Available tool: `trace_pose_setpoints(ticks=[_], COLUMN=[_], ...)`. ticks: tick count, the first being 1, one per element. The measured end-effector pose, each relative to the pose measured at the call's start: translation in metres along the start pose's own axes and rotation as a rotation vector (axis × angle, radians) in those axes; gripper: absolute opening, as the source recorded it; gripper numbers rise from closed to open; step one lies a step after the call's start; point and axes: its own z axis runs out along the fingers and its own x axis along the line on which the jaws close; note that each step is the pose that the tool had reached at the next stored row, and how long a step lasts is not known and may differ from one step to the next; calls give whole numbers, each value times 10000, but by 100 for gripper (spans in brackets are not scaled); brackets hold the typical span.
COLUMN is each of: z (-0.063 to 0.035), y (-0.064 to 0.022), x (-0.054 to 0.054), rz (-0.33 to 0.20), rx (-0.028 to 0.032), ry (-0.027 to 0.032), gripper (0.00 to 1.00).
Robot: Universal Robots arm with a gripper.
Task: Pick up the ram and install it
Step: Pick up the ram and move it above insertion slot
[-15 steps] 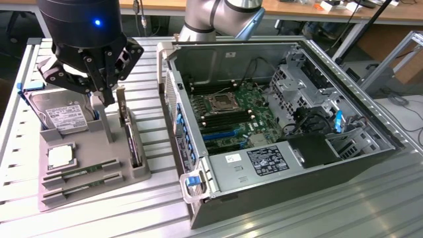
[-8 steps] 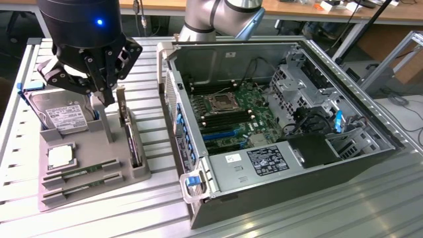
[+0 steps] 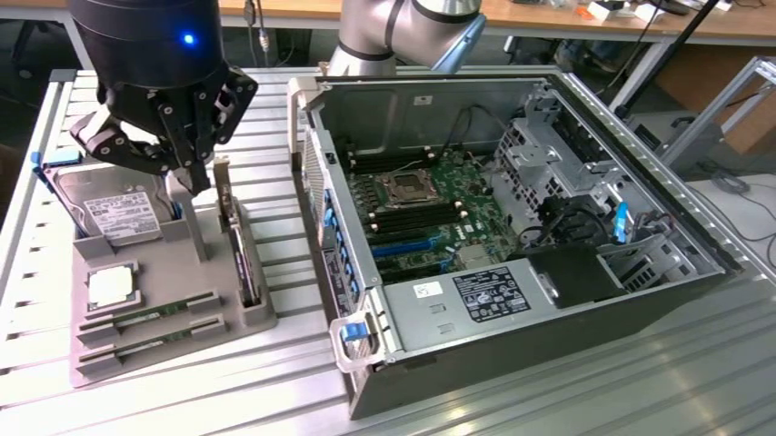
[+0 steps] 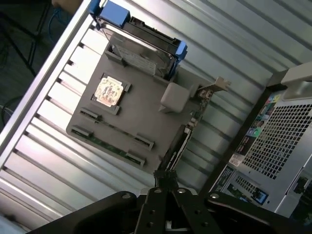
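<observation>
1. Your gripper [image 3: 192, 178] hangs over the back half of the tray [image 3: 182, 277], close to the card [image 3: 246, 263]. Its fingers are pressed together with nothing between them.
2. The ram [image 3: 148, 316] sits in a slot at the tray's near end, well apart from the gripper. Its long axis runs from the exterior view's left to its right, with the right end slightly farther back. A second stick [image 3: 144, 340] lies just beside it and parallel to it.
3. The wrist view shows you the closed fingertips [image 4: 165, 181] from behind. Beyond them, the ram [image 4: 109, 145] is a thin green strip on the tray [image 4: 141, 117], at the end away from the drive [image 4: 141, 48] and crosswise to the card [image 4: 178, 144].
4. The exterior view shows you inside the open case [image 3: 401, 113], down to the motherboard [image 3: 424, 209]. The wrist view catches the perforated outside panel of the case [image 4: 287, 136].
</observation>
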Motion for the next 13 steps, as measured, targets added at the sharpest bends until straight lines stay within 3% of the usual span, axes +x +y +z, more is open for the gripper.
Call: trace_pose_setpoints(ticks=[3, 13], z=[0, 0], y=[0, 0], x=[0, 0], rz=[-249, -1790], rx=[-6, -44], ry=[11, 75], gripper=[10, 10])
